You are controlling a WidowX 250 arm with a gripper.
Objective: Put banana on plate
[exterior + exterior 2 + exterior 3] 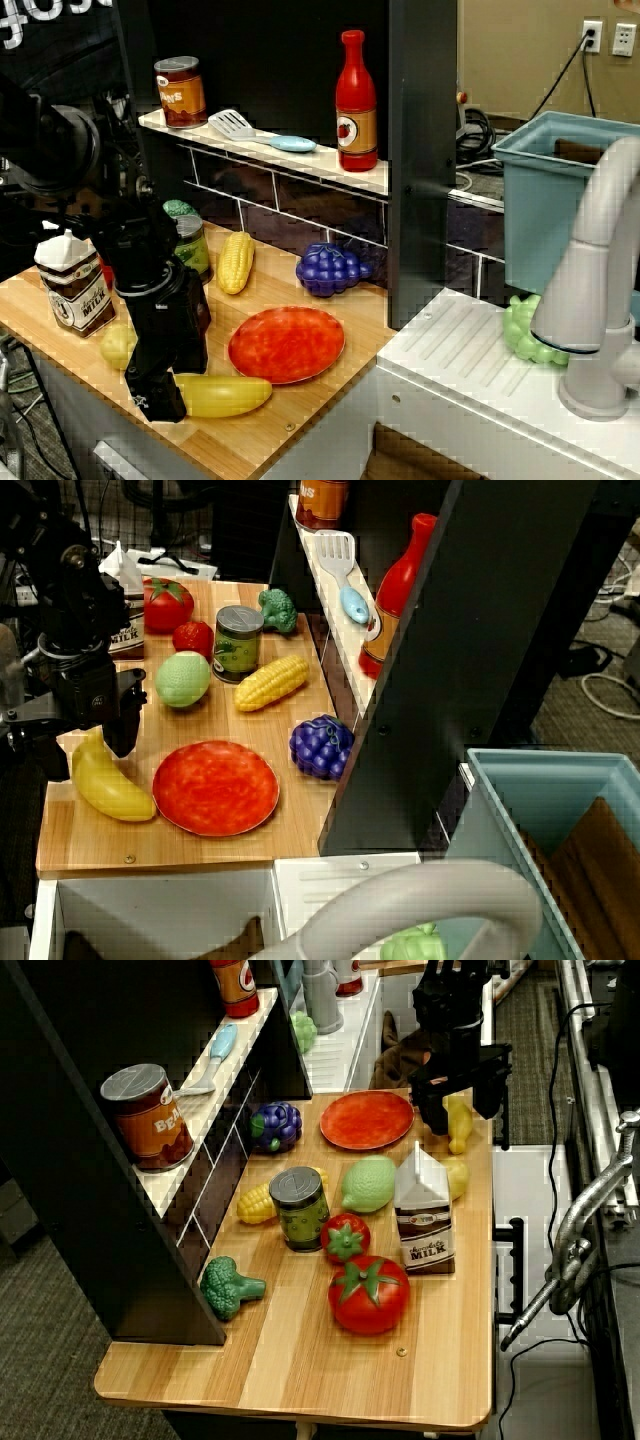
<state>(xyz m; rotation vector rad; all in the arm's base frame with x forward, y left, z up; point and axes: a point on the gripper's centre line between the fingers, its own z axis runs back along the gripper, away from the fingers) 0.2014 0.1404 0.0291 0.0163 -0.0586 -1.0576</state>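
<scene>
The yellow banana point(228, 395) lies flat on the wooden counter near its front edge, just left of the red-orange plate point(287, 344). My black gripper point(160, 400) is down over the banana's left end and hides it in the side view. Seen from the counter's far end, the gripper point(462, 1117) stands open, its two fingers point(434, 1115) well apart on either side of the banana point(460, 1137) with gaps showing. From above, the gripper point(118, 735) hangs over the upper end of the banana point(112, 788), with the plate point(215, 787) close on the right. Nothing lies on the plate.
A milk carton point(75, 285) and a small yellow round fruit point(117, 346) sit just behind the gripper. Corn point(236, 262), a green can point(238, 640), a pale green fruit point(183, 678), grapes point(328, 270), tomatoes and broccoli crowd the counter. A shelf runs along the back, with the sink to the right.
</scene>
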